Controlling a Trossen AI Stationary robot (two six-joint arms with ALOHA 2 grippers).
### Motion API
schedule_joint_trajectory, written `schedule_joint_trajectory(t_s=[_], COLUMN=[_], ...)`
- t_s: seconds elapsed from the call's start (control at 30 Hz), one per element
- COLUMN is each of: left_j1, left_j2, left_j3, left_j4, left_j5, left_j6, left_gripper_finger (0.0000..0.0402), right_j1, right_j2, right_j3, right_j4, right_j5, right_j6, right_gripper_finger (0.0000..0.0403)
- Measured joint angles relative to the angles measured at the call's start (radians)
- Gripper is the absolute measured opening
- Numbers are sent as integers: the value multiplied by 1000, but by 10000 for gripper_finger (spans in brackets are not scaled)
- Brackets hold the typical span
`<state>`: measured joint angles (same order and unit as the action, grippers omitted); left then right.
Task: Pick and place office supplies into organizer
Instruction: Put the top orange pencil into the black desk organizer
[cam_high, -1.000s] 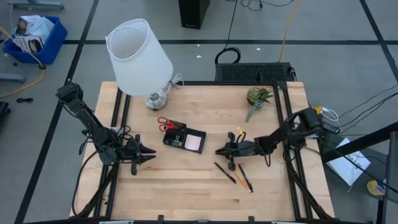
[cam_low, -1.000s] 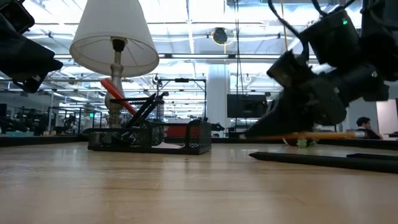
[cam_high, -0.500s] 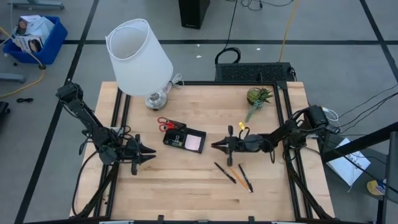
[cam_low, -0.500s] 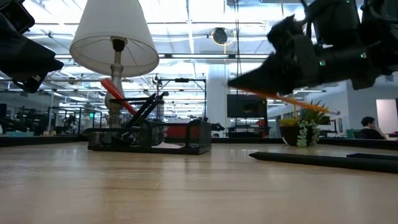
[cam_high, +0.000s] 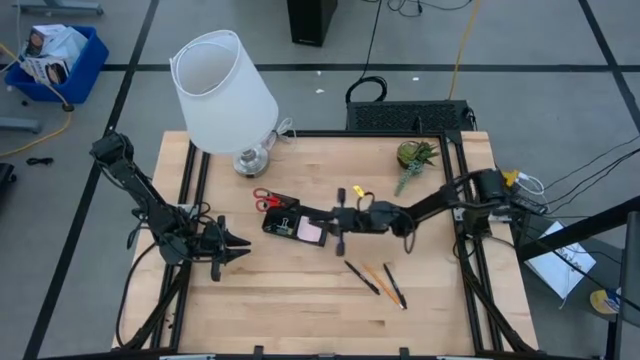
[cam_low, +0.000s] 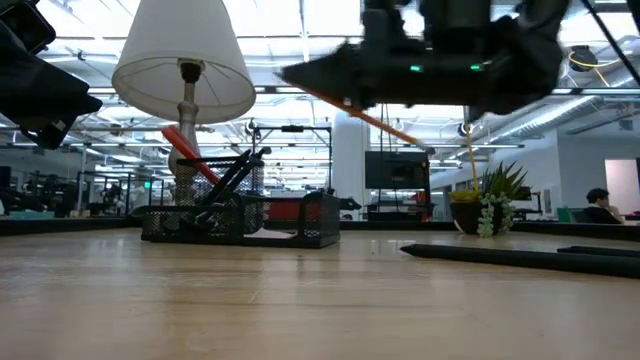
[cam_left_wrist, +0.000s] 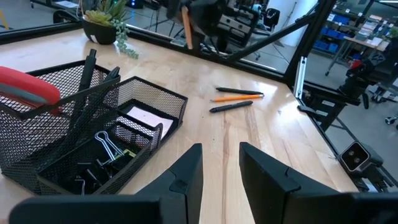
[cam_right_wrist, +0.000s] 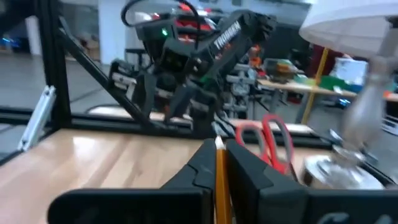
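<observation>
The black mesh organizer (cam_high: 283, 220) sits mid-table with red-handled scissors (cam_high: 264, 198) leaning out of its taller section, a pink sticky pad (cam_high: 310, 231) in the low compartment and clips (cam_left_wrist: 109, 146) inside. My right gripper (cam_high: 334, 222) hovers over the right part of the organizer (cam_low: 240, 215), shut on an orange pencil (cam_low: 385, 120). Two black pens (cam_high: 362, 278) and another orange pencil (cam_high: 376, 274) lie flat on the table nearer the near edge. My left gripper (cam_high: 240, 247) waits open, left of the organizer (cam_left_wrist: 93, 149). My right gripper pinches the orange pencil (cam_right_wrist: 219, 154) between its two fingers (cam_right_wrist: 202, 167), which reach nearly level from the table's right. The pencil is lifted clear of the table and tilted, its longer part (cam_low: 400, 130) slanting down behind the fingers.
A white lamp (cam_high: 222, 95) stands at the far left of the table, and a potted green sprig (cam_high: 412, 160) at the far right. Bare wood lies between the organizer and the table's near edge. Black frame rails run along both sides.
My right gripper has carried the orange pencil up from just above the table and toward the table's left, ending above the organizer's right part. The pencil has gone from level to tilted.
</observation>
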<state>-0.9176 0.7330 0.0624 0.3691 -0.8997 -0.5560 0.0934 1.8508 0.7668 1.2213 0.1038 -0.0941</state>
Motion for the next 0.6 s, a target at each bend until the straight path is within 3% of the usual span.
schedule_joint_trajectory(t_s=[0.17, 0.6], left_j1=[0, 0], left_j2=[0, 0], left_j3=[0, 0], left_j4=[-1, -2], left_j5=[1, 10], left_j6=[1, -3], left_gripper_finger=[108, 108], right_j1=[-47, -116], right_j2=[89, 326], right_j3=[153, 548], right_j4=[9, 42], right_j5=[-107, -263], right_j6=[1, -30], right_gripper_finger=[15, 15])
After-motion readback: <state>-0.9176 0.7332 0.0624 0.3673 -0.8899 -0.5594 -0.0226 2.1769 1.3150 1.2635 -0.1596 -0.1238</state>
